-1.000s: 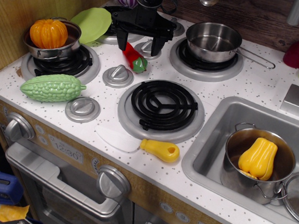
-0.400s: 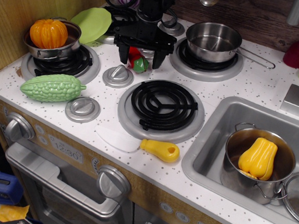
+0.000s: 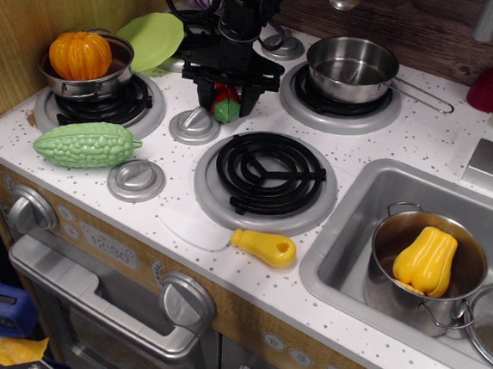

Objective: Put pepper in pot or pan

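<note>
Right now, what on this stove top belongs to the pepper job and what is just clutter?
Job: pepper, between the end effector fingers; saucepan on the back burner.

Clutter: gourd, pumpkin in its pot, yellow vegetable in the sink pot, spatula, green plate.
</note>
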Action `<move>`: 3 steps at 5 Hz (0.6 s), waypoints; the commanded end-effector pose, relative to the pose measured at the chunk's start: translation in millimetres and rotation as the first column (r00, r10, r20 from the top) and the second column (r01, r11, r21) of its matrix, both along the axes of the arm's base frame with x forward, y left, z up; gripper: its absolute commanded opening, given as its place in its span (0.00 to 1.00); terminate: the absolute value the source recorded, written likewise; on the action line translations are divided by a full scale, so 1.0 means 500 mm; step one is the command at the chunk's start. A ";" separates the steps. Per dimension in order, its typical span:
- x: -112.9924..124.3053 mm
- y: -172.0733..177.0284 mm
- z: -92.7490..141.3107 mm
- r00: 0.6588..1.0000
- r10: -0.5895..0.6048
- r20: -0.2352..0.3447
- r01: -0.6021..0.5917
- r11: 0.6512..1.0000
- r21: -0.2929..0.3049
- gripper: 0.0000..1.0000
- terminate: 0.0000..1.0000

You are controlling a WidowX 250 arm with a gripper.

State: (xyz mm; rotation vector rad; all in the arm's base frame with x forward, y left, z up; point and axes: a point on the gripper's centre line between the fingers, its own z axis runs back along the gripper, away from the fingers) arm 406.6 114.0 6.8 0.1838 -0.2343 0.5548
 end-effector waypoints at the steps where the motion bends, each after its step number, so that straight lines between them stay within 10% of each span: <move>1: 0.020 -0.015 0.108 0.995 0.002 0.095 -0.016 0.989 0.150 0.00 0.00; 3: 0.063 -0.083 0.182 0.973 -0.036 0.228 -0.020 0.971 0.238 0.00 0.00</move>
